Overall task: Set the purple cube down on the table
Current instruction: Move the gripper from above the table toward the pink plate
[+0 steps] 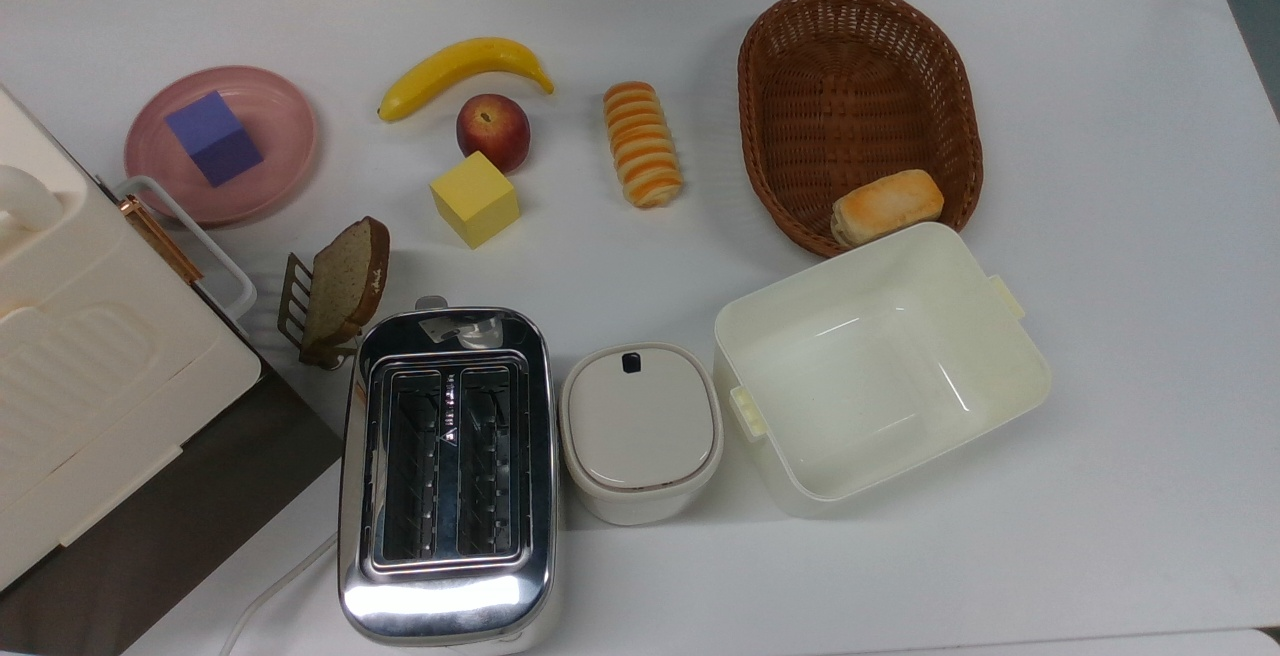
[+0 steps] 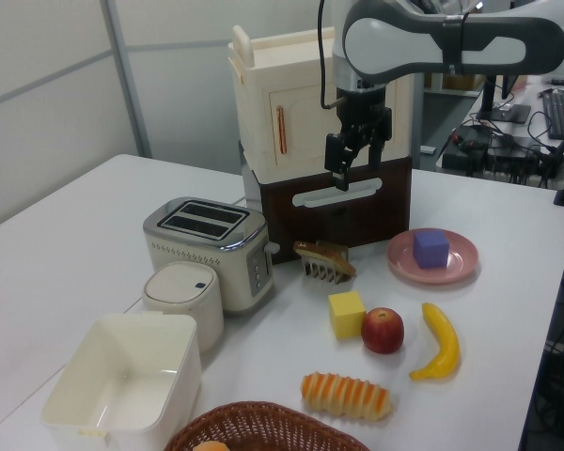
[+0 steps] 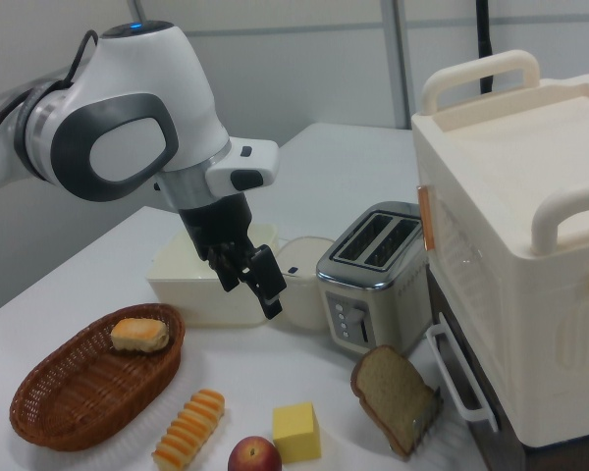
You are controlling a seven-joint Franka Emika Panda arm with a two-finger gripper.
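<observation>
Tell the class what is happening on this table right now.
A Franka arm's gripper hangs in the air above the white table, holding nothing. The purple cube sits on the pink plate, untouched, so the move to the tabletop is not yet done. A yellow cube, peach and banana lie nearby.

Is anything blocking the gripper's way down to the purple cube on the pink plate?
Nothing visible does. The gripper hangs in open air above the table; the purple cube sits alone on the pink plate, its top uncovered.
</observation>
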